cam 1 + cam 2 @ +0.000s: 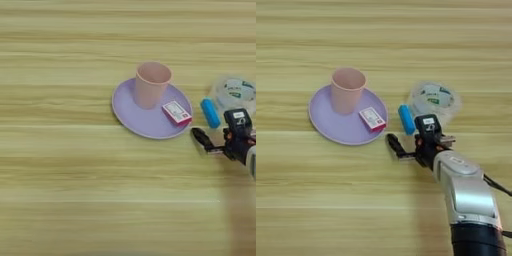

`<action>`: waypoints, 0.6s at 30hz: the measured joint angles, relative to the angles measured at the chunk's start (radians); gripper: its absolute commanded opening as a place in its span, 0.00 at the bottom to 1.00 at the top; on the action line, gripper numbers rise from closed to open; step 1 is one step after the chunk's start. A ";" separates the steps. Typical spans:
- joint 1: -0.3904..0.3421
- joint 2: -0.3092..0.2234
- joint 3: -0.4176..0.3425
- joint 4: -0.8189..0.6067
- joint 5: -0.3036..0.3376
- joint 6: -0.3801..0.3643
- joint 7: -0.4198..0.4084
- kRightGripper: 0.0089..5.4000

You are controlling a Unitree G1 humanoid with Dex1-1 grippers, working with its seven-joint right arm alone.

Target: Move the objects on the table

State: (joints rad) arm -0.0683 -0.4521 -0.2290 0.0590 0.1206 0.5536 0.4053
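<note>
- Our right hand (406, 137) comes in from the lower right on a silver forearm (468, 195) and sits low over the counter (316, 200). One black finger (395, 145) reaches out to the left toward the plate; the other part of the hand, carrying a small white label, sits beside the blue block. The fingers are spread apart and hold nothing.
- The blue block (405, 119) lies flat on the counter just beside the hand, between its two fingers' reach, not touching them as far as we can tell. Its long axis runs away from us, tilted slightly left at the far end. We judge the hand is lined up across the block's narrow width, which suits a pinch.
- Just right of the block rests a clear round container (434, 100) with green-and-white contents. We cannot tell what is inside.
- Left of the hand is a flat lilac plate (323, 122), which collects two of the items.
- The red-and-white box (372, 119) lies flat on the plate's right part near the rim, its long axis running diagonally from upper left to lower right, the red edge facing the hand.
- The pink cup (347, 91) stands upright on the plate's far part, mouth open upward, near the box but apart from it.
</note>
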 measured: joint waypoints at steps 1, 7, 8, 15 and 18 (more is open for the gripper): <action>-0.001 0.000 0.000 0.002 0.001 -0.001 0.000 0.99; -0.020 0.000 0.004 0.037 0.004 -0.022 0.001 0.99; -0.025 0.001 0.006 0.044 0.004 -0.026 0.001 0.99; -0.061 0.005 0.006 0.111 0.013 -0.063 0.010 0.99; -0.072 0.007 0.006 0.127 0.015 -0.069 0.012 0.95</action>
State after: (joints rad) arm -0.1400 -0.4450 -0.2227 0.1862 0.1359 0.4847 0.4169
